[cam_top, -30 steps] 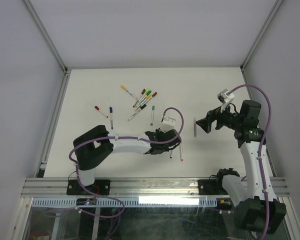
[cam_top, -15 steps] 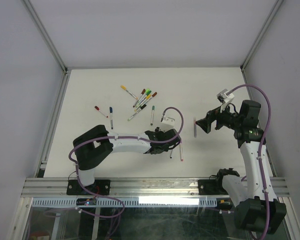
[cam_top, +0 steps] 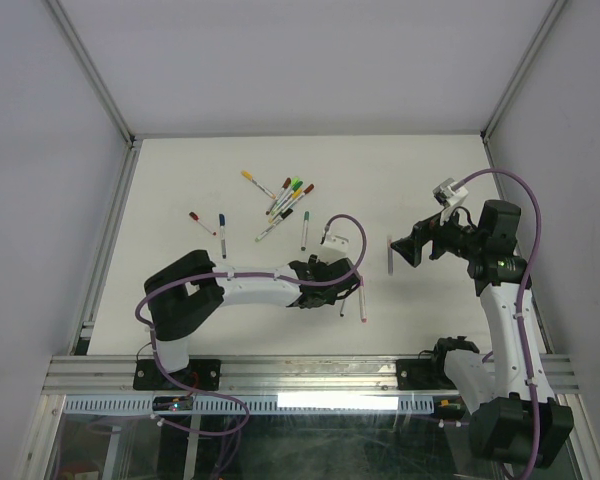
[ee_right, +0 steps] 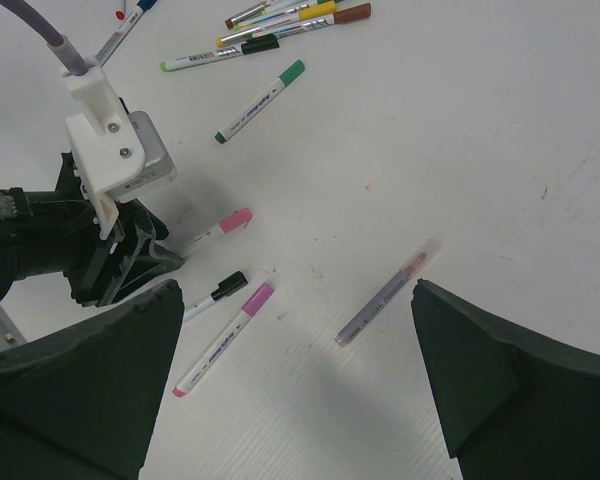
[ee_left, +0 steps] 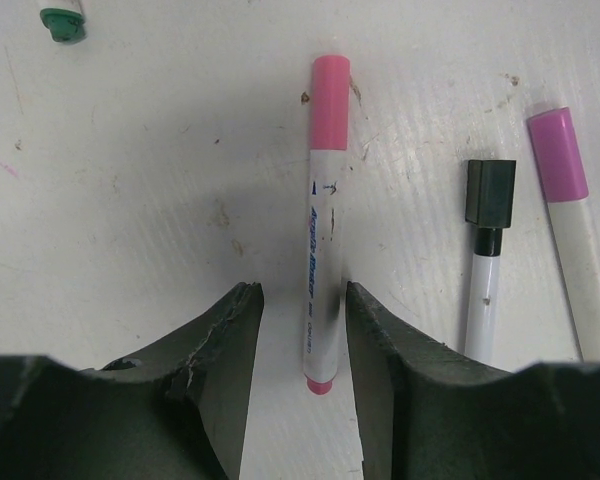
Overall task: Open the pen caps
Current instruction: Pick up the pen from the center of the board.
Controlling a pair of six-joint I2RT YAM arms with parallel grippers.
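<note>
By the near edge of the table (cam_top: pixel 430 170), about midway along it, the left gripper (ee_left: pixel 300 292) hangs low over the pink pen (ee_left: pixel 320 250), which lies flat with its tail between the fingers. The jaws stand partly apart. One finger is clear of the barrel, the other is close beside it, and nothing is held. The pink cap (ee_left: pixel 330 88) is on, at the pen's far end. A black-capped pen (ee_left: pixel 485 270) and a purple pen (ee_left: pixel 570 230) lie just beside it, toward the right arm.

The pen sits off-centre in the gap, so closing here would likely shove it sideways, rolling it or knocking the black-capped pen. A grip this near the tail could also let the pen swing when the cap is pulled.

The left arm stretches low along the near edge, wrist tipped down. The right arm stands tall and leans inward. The right gripper (ee_right: pixel 296 287) is spread wide and empty, above a grey pen (ee_right: pixel 385 300) that lies mid-table.

Farther off lie a green pen (cam_top: pixel 305 228), a pile (cam_top: pixel 288 198) of capped pens, and a red pen (cam_top: pixel 202 222) and a blue pen (cam_top: pixel 221 232) leftward.
</note>
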